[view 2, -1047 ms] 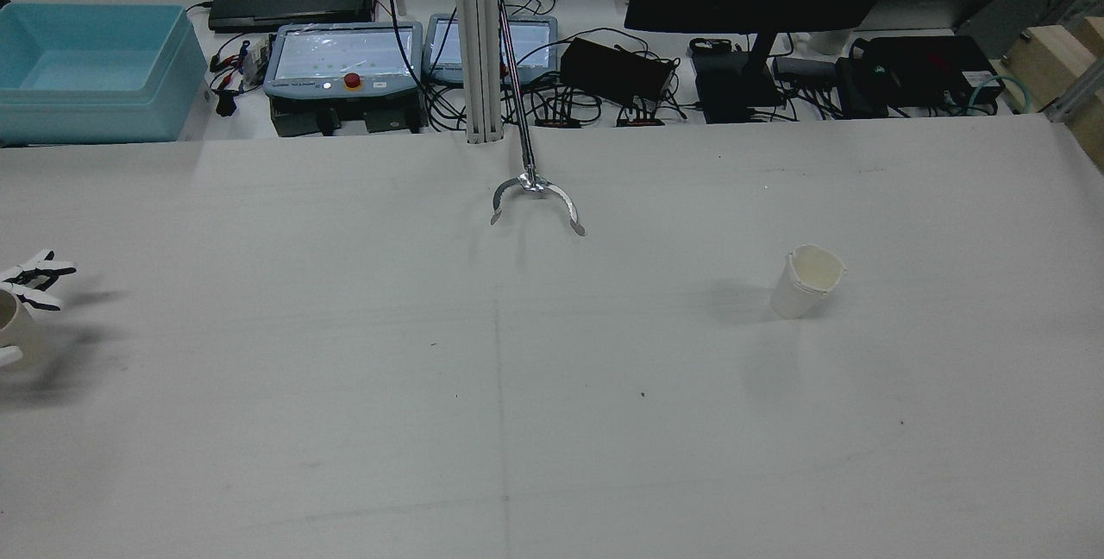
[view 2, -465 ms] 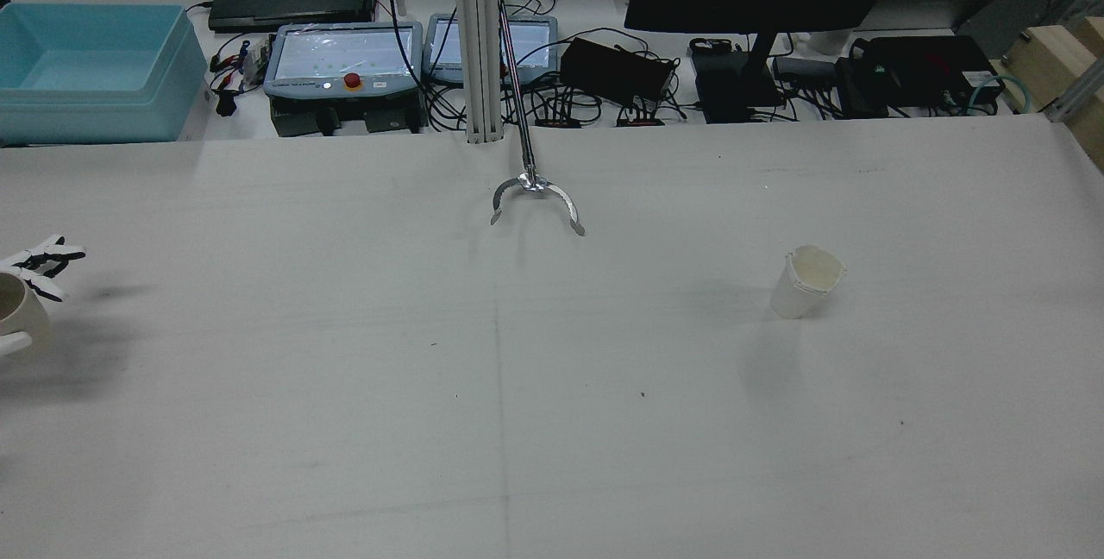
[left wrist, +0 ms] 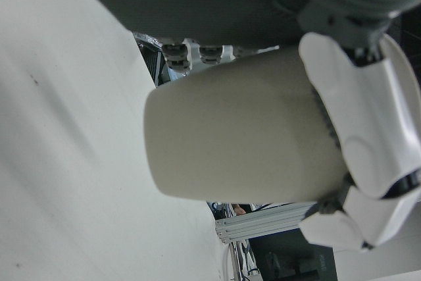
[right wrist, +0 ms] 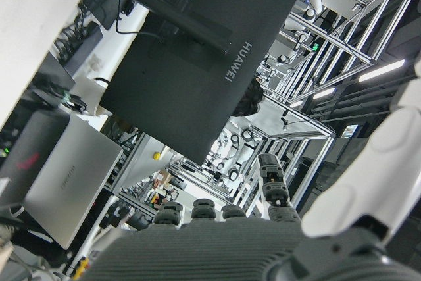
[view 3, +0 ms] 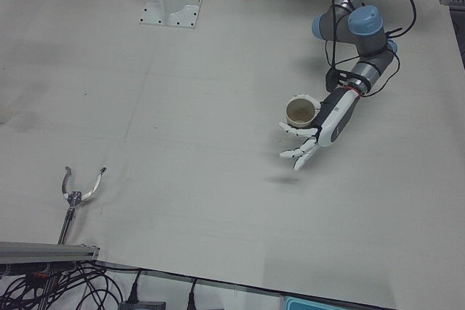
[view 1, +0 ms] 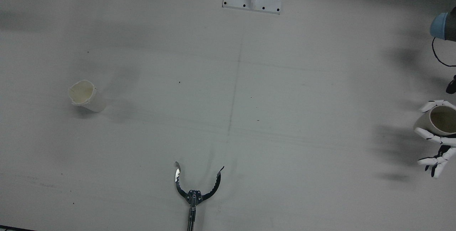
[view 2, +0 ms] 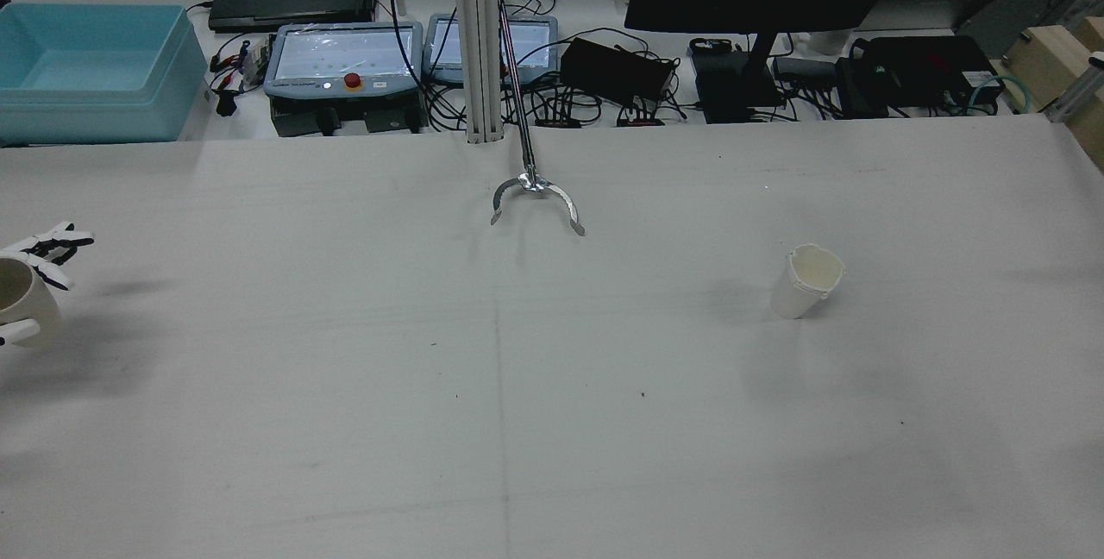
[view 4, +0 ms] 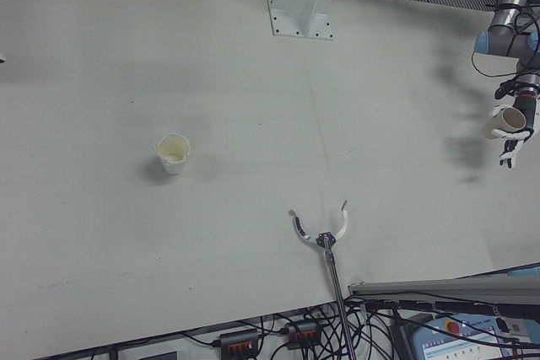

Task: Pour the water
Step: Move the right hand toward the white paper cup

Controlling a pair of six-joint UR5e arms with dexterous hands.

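White paper forms the cup (view 3: 300,110) that is held by the left hand (view 3: 323,130) above the left edge of the table (view 2: 552,386), mouth up and lifted clear of the surface, as its shadow lies apart on the cloth below. Some of the hand's fingers (view 3: 296,128) are wrapped around the cup's wall while others (view 3: 300,156) are stretched out free of it. A second paper cup (view 2: 806,281) is seen standing upright on the right half of the table, well apart from the first, with nothing touching it. Whether either cup contains water cannot be told. A metal grabber claw (view 1: 195,188) is laid open at the table's far middle edge. Only part of the right hand (right wrist: 368,182) is shown, in its own camera, open and holding nothing.
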